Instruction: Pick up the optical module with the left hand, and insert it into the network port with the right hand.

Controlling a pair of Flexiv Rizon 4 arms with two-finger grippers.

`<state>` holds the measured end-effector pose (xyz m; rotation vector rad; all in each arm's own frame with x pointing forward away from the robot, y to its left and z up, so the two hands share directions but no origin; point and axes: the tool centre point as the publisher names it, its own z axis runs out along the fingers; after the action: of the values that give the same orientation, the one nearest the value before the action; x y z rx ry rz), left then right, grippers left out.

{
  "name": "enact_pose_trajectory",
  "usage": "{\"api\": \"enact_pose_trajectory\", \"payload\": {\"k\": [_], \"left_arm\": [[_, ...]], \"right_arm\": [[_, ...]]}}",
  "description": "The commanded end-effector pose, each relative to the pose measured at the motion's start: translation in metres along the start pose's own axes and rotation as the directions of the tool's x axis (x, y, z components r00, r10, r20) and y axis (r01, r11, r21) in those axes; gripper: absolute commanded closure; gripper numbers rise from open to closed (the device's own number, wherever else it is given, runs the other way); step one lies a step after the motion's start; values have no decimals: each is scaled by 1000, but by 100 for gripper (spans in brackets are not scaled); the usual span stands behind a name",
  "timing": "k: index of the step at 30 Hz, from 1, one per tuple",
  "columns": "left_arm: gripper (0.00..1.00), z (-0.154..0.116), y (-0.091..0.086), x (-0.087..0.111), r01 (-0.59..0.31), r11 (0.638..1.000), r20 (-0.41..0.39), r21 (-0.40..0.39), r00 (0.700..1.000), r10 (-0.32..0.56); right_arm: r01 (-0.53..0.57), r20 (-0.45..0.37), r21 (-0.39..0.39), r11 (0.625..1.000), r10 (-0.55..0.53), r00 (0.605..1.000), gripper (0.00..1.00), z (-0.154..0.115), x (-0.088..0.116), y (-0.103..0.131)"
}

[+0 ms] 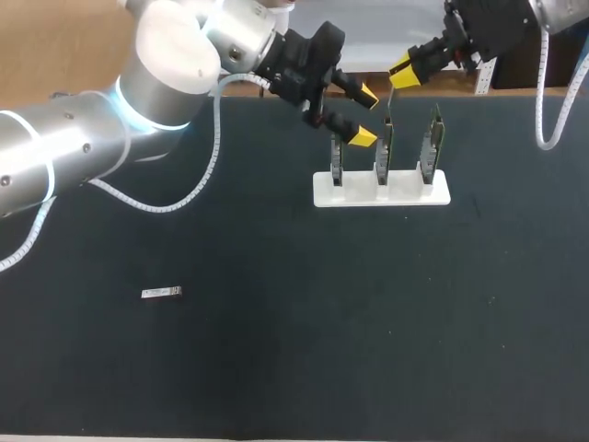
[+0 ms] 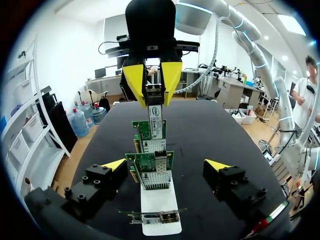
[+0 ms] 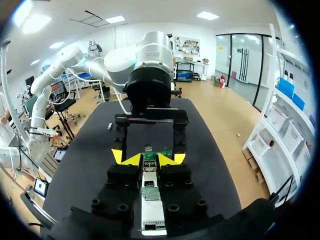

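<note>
My right gripper [image 1: 402,74] is shut on a slim silver optical module [image 1: 388,106], which points down at the middle one of three upright green network cards [image 1: 383,152] in a white rack [image 1: 322,195]. In the left wrist view the module [image 2: 155,115] hangs from the right gripper [image 2: 152,75] with its lower end at that card's top edge [image 2: 150,131]. My left gripper [image 1: 363,115] stands open just left of the cards, and its fingers [image 2: 114,164] flank the rack without touching it. In the right wrist view the module [image 3: 149,182] sits between the yellow tips of the right gripper [image 3: 149,159].
A second small silver module [image 1: 162,293] lies flat on the black table at the left front, far from both arms. The rack's white base [image 2: 161,227] stands at the table's far middle. My left arm's white cable loops over the table in front of it.
</note>
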<state>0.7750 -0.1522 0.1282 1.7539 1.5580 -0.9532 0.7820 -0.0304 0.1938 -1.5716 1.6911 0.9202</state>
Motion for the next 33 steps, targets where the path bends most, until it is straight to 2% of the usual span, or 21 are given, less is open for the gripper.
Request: {"api": "enact_pose_trajectory", "payload": {"k": [1, 33], "left_arm": [[0, 0, 2, -1, 3, 1000, -2, 3, 1000, -3], [0, 2, 0, -3, -13, 1000, 5, 21, 1000, 13]], "right_arm": [[1, 1, 2, 1000, -1, 1000, 100, 0, 0, 1], [-2, 4, -11, 1000, 2, 1000, 100, 3, 2, -1]]}}
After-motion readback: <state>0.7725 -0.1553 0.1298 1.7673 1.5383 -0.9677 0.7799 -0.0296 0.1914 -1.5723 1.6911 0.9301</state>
